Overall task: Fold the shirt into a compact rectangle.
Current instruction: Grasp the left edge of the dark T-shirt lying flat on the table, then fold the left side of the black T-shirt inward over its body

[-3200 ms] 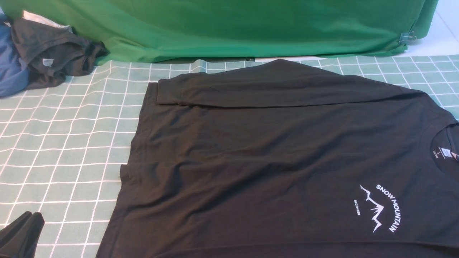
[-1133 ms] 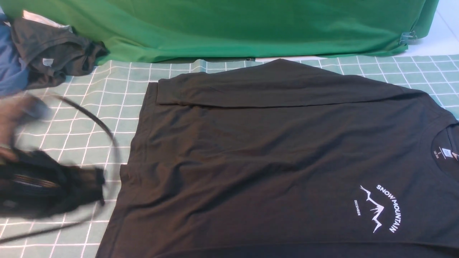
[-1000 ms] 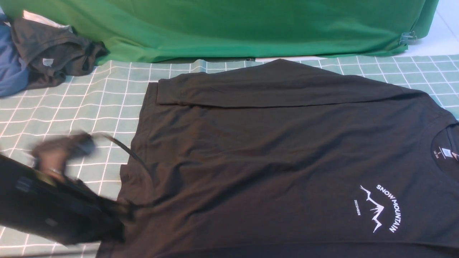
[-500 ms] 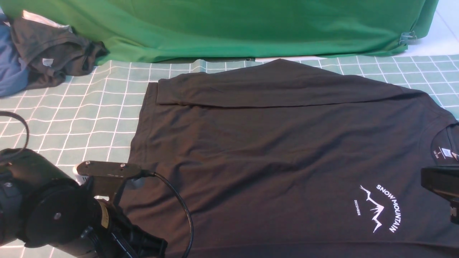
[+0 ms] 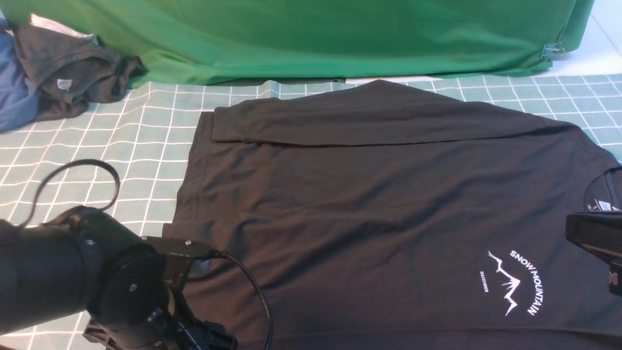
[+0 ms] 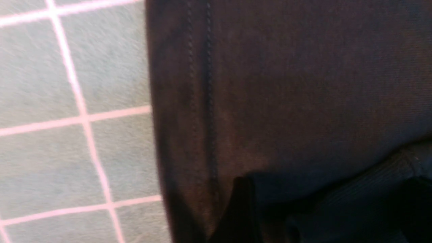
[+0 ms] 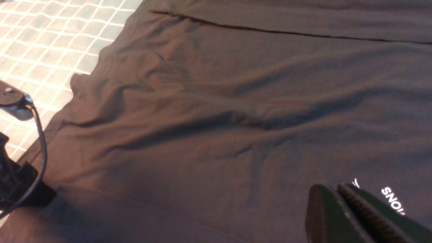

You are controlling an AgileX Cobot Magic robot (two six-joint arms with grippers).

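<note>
The black shirt [image 5: 369, 214] lies flat on the checked tablecloth [image 5: 97, 160], its far sleeve folded across the body and its white mountain logo [image 5: 515, 282] at the near right. My left arm [image 5: 121, 291] leans over the shirt's near left corner. In the left wrist view the stitched hem [image 6: 202, 101] runs beside the cloth, and my left gripper [image 6: 329, 206] stands open with a ribbed cuff [image 6: 371, 189] between its fingers. My right gripper [image 7: 337, 190] is shut and empty, hovering above the shirt beside the logo [image 7: 393, 199].
A dark charcoal garment [image 5: 73, 68] and a blue one [image 5: 14, 92] lie heaped at the far left. A green backdrop cloth [image 5: 316, 39] hangs along the back. The left arm's cable [image 5: 77, 167] loops above the tablecloth.
My left arm swung in from the left edge and settled over the shirt's near left corner, its jaws spreading. My right arm came into view at the right edge. The shirt has not moved.
</note>
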